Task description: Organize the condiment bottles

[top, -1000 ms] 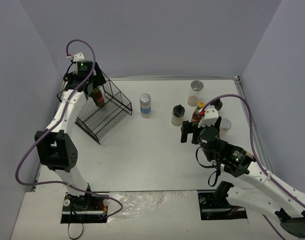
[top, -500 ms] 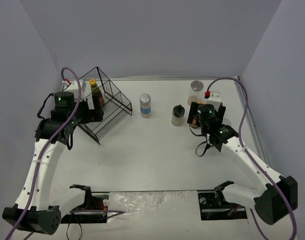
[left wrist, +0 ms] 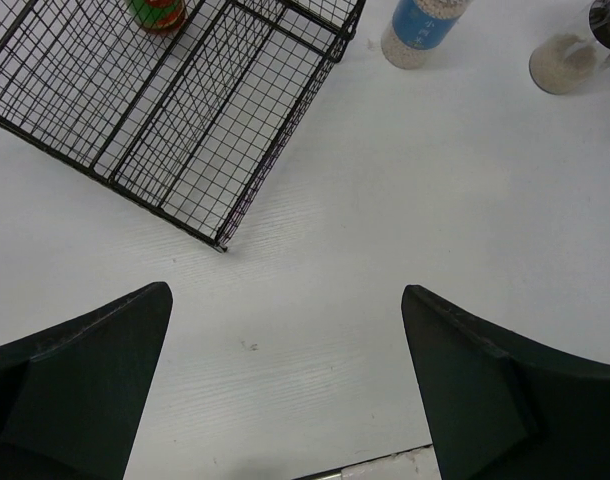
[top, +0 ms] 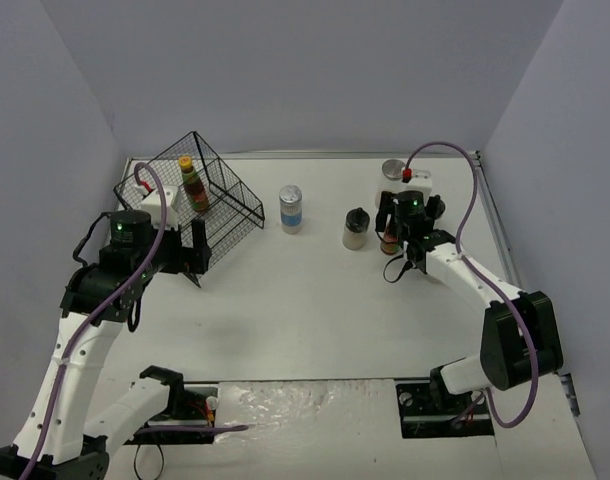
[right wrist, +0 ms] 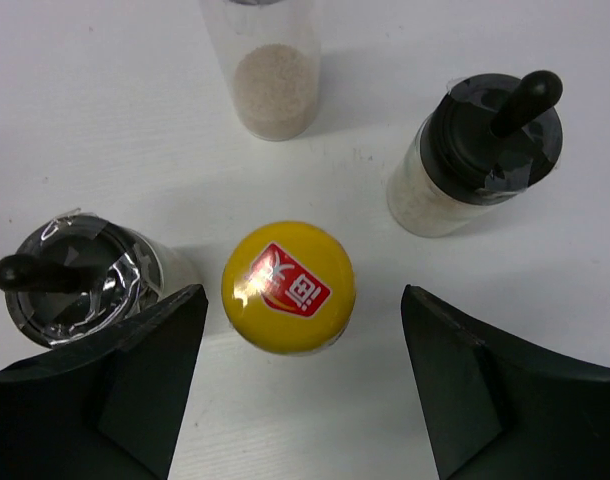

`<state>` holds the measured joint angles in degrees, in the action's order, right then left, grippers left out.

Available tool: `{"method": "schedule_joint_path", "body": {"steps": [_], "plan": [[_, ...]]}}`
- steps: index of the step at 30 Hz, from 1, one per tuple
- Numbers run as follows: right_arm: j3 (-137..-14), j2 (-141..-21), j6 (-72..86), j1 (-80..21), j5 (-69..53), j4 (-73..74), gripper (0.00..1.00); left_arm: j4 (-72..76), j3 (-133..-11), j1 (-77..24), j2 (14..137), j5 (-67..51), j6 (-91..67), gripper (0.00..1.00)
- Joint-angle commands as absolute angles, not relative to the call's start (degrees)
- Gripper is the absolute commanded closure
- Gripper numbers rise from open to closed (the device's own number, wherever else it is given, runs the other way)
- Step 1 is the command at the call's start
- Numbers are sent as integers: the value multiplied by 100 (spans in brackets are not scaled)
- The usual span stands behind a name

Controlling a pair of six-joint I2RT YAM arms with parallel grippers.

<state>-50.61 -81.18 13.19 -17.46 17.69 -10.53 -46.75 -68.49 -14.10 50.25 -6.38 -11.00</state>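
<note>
A dark red sauce bottle with a yellow cap (top: 390,240) stands at the back right. My right gripper (top: 393,228) hangs open above it. In the right wrist view the yellow cap (right wrist: 288,287) lies between the spread fingers of that gripper (right wrist: 303,340), not touched. Black-capped shakers stand on either side of it (right wrist: 75,285) (right wrist: 475,150). A second red sauce bottle (top: 193,185) stands in the black wire basket (top: 230,205). My left gripper (top: 197,248) is open and empty in front of the basket. A blue-labelled jar (top: 291,209) and a shaker (top: 356,229) stand mid-table.
A silver-lidded jar (top: 393,172) stands behind the right gripper; its pale contents show in the right wrist view (right wrist: 270,70). In the left wrist view the basket's corner (left wrist: 223,243) lies just ahead of the open left gripper (left wrist: 285,380). The table's right edge (top: 495,230) is close.
My left arm has drawn back from the basket, leaving the red bottle standing inside. My right arm has swung toward the back and now sits over the other yellow-capped bottle.
</note>
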Motion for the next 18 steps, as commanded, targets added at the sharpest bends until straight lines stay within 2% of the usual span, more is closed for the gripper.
{"method": "schedule_joint_path", "body": {"steps": [1,4,6,9,14,18], "plan": [[-5156,-8145,1013,-1603,1470,-2084,30,-4553,-6969,-1601,5052,-434,-960,3],[-5105,-8186,894,-1548,1337,-2164,38,-4540,-6970,-1634,5094,-400,-956,3],[-5077,-8207,811,-1531,1282,-2174,50,-4528,-6970,-1643,5113,-402,-965,3],[-4948,-8135,772,-1531,1157,-2129,61,-4510,-6964,-1645,5145,-408,-977,3],[-4698,-7511,765,-1674,844,-1788,84,-4500,-7056,-1661,5219,-439,-993,3],[-4633,-6928,765,-2137,792,-1239,96,-4475,-7092,-1661,5289,-465,-1027,3]]}}
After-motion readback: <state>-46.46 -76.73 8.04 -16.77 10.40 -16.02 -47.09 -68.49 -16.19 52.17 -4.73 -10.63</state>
